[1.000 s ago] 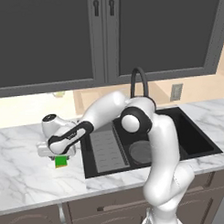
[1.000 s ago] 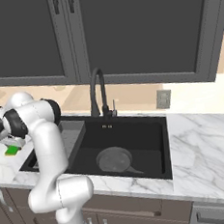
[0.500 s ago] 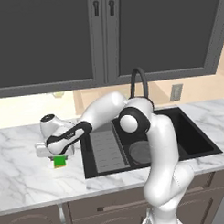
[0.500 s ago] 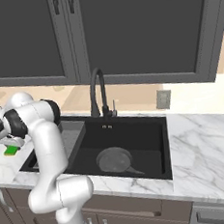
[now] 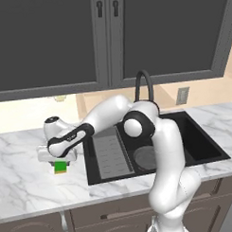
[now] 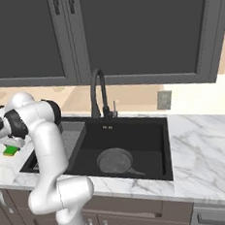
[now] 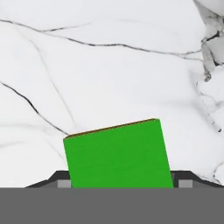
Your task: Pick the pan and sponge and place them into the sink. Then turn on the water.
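The green sponge [image 7: 118,155] lies on the white marble counter left of the sink [image 5: 206,150], with a thin yellow edge showing along its near side. My gripper [image 7: 122,183] is down over the sponge, and its dark finger tips press against both of the sponge's sides. From the left base view the sponge [image 5: 60,167] shows just under the hand, at counter level, where the gripper [image 5: 59,162] holds it. The round dark-grey pan [image 5: 147,158] lies on the sink floor, also visible as the pan [image 6: 115,161]. The black gooseneck faucet [image 5: 144,84] stands behind the basin, and no water runs.
A grey ribbed tray [image 5: 109,153] fills the sink's left part, between the sponge and the pan. Dark wall cabinets hang above the counter. A wall outlet [image 5: 182,95] sits behind the sink to the right. Marble counter [image 6: 205,144] extends right of the sink.
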